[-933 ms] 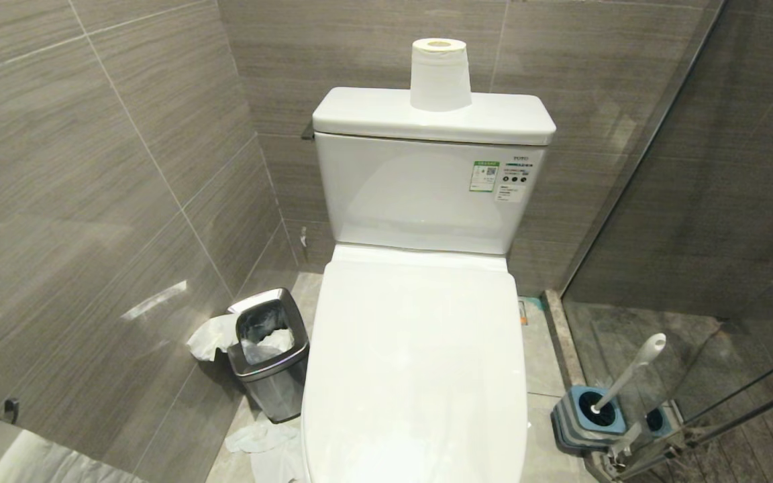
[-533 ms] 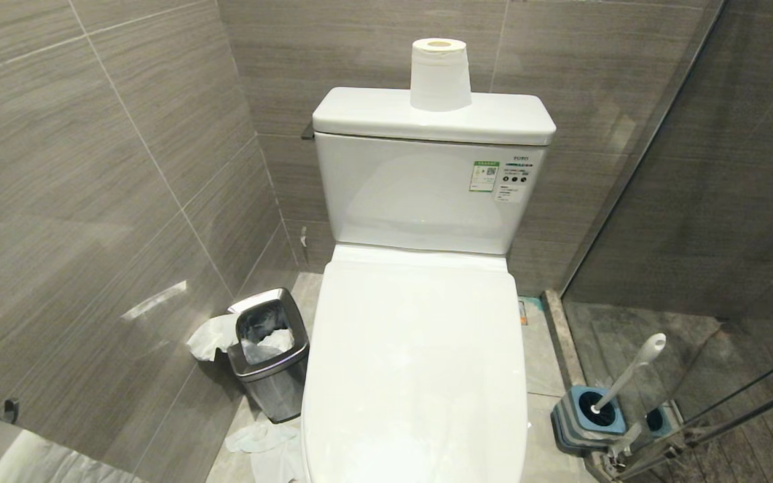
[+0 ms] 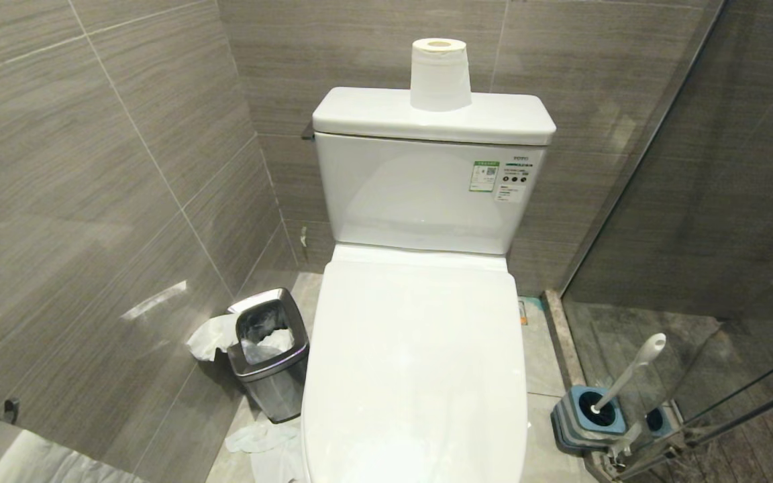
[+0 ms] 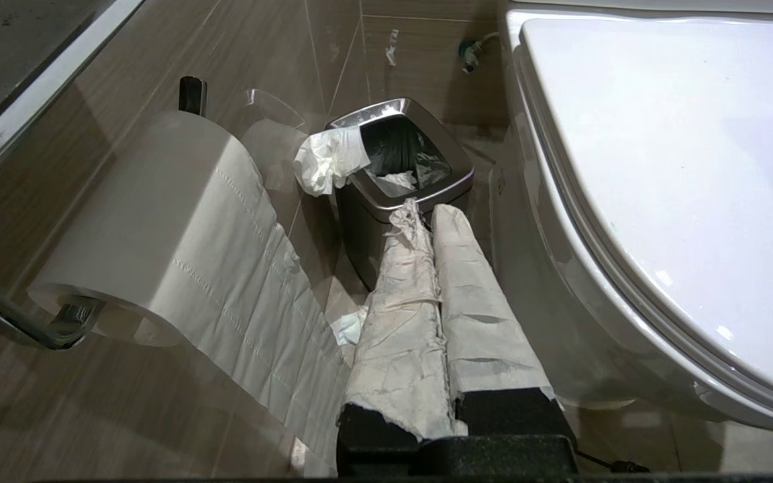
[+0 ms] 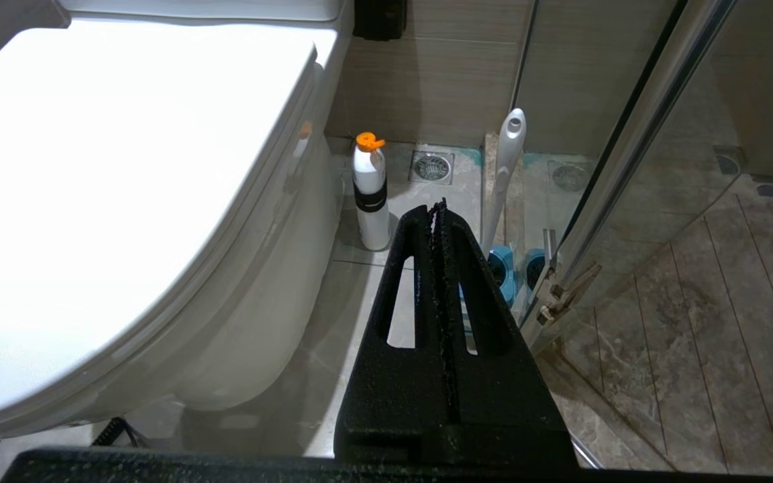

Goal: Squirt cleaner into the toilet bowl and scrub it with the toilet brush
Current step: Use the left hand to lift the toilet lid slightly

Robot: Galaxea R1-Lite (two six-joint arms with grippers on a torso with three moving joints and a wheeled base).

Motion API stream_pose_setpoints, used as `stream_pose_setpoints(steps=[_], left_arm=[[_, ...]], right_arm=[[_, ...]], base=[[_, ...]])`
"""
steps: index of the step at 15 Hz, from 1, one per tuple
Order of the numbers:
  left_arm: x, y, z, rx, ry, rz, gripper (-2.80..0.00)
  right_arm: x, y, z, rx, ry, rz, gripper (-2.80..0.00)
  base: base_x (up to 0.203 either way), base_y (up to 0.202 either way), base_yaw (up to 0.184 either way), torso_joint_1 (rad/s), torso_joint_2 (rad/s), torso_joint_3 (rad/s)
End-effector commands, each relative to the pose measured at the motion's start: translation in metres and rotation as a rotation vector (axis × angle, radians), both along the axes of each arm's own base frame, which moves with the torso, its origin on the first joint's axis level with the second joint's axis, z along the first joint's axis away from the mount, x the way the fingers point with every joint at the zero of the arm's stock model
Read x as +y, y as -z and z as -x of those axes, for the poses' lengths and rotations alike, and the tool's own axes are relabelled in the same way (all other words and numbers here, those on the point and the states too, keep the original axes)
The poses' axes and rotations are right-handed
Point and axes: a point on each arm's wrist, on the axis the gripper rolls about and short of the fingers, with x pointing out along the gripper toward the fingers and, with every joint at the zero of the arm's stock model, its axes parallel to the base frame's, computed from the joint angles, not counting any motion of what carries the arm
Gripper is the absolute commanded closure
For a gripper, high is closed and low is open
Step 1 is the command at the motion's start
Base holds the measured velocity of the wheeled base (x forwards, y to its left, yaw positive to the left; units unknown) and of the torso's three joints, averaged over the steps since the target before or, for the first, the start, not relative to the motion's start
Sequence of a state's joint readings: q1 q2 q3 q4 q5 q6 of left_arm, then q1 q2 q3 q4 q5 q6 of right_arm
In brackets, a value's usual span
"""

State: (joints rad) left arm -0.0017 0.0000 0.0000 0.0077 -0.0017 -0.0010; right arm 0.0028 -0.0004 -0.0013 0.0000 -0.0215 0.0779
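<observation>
The big white shiny toilet bowl (image 3: 413, 376) had its lid down. The left hand (image 4: 420, 218), wrapped in paper, was pressed together beside it. The right hand (image 5: 437, 215) was together too, with the long white toilet brush (image 5: 504, 174) just past its tips.

Tiled bathroom, toilet bowl (image 3: 413, 362), waste bin (image 3: 269, 349)

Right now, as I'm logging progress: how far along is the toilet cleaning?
Nothing looks done: the toilet lid is down. Nothing is in hand: the brush sits in its holder, the cleaner bottle stands on the floor. Left: lifting the lid, squirting, scrubbing.
</observation>
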Motion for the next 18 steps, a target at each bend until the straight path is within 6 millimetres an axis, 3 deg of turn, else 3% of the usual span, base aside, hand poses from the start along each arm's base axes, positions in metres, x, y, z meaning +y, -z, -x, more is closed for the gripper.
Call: stream_pose_setpoints(steps=[1, 18], left_arm=[[0.0, 0.0009, -0.0002, 0.003, 0.0, 0.001, 0.0], [0.0, 0.0009, -0.0002, 0.003, 0.0, 0.001, 0.0]], right_arm=[[0.0, -0.0001, 0.0, 0.0, 0.0, 0.0, 0.0], [0.0, -0.0001, 0.0, 0.0, 0.0, 0.0, 0.0]], base=[[0.0, 0.0, 0.0, 0.0, 0.0, 0.0], [0.0, 0.0, 0.0, 0.0, 0.0, 0.0]])
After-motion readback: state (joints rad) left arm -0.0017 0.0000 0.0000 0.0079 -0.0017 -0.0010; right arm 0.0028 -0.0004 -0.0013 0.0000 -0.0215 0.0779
